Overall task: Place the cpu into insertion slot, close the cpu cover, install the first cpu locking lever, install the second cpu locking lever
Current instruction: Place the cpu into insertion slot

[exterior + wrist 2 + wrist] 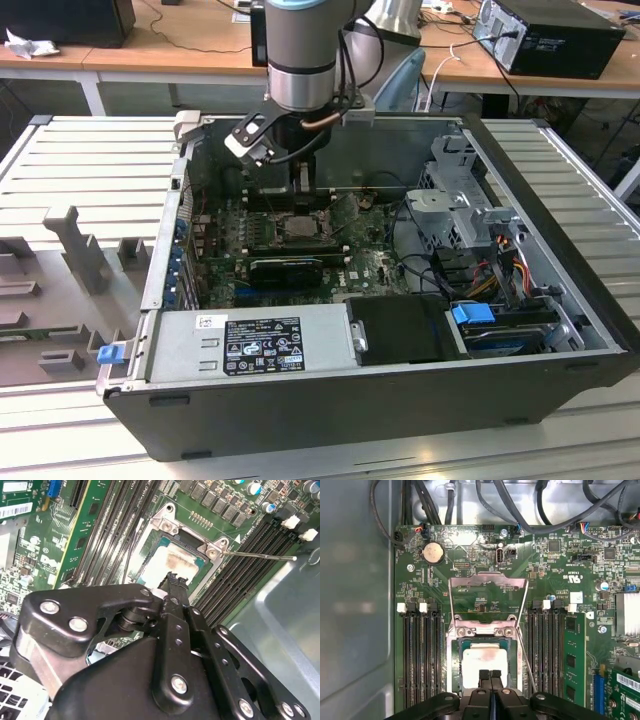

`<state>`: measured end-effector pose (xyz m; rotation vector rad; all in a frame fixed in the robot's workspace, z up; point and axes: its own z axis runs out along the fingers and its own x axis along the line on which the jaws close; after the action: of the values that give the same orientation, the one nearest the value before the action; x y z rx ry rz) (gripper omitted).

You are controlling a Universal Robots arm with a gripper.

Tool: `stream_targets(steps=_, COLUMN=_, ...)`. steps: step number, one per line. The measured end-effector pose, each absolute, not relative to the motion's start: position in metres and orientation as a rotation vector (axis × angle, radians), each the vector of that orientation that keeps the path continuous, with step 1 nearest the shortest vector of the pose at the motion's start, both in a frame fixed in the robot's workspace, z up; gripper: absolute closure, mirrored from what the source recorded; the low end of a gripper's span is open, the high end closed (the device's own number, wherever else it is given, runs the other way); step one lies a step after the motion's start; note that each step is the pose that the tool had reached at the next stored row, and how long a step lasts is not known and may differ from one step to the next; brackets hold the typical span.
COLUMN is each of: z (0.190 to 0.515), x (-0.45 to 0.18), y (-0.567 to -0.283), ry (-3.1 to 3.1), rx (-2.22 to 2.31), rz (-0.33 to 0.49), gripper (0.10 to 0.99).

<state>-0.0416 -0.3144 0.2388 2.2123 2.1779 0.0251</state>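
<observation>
The cpu (485,661) lies flat in the insertion slot (451,655), its pale metal top smudged in the middle; it is also the pale square cpu (172,560) in the second wrist view. The cpu cover (487,580) stands swung open beyond the socket's hinge, its square window showing green board. One thin locking lever (527,665) slants up beside the socket and appears as a long rod, the lever (260,556). My gripper (490,676) hovers just over the chip with its black fingers pressed together and nothing between them. In the exterior view the gripper (300,190) hangs inside the case above the socket (300,228).
Long black memory slots (420,655) flank the socket on both sides. A graphics card (285,268) sits in front of the socket. Cables (545,500) run along the board's right side. The power supply (250,345) and drive cage (470,215) close in the board.
</observation>
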Motion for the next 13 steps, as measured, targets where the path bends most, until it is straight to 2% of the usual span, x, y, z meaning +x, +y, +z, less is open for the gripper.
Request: stream_targets(steps=13, z=0.2491, x=-0.0417, y=-0.3144, ry=2.176, rx=2.211, rz=0.021, gripper=0.98)
